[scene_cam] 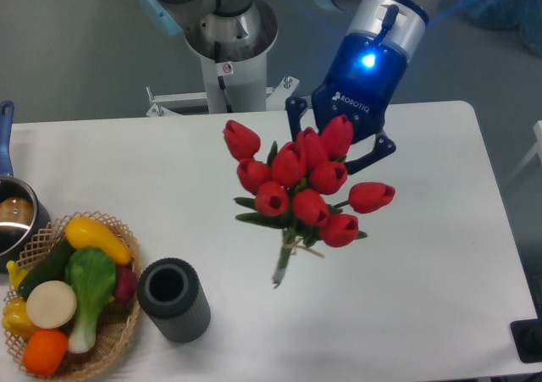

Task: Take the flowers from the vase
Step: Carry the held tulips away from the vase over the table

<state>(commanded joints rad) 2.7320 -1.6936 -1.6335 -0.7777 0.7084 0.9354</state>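
A bunch of red tulip buds on green stems (305, 197) hangs clear above the white bench (423, 246), clamped in the blue two-finger tool (339, 149), whose fingers grip among the blooms. The short dark grey ribbed cup (174, 300) stands empty, well to the lower left, just beside a round wicker basket of toy vegetables (63, 301). The grip appears to sit high in the heads, so the bunch could slip or shed stems.

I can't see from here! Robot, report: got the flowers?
Gripper shut on flowers, held in the air. Vase empty, standing beside basket. Nothing in the way.
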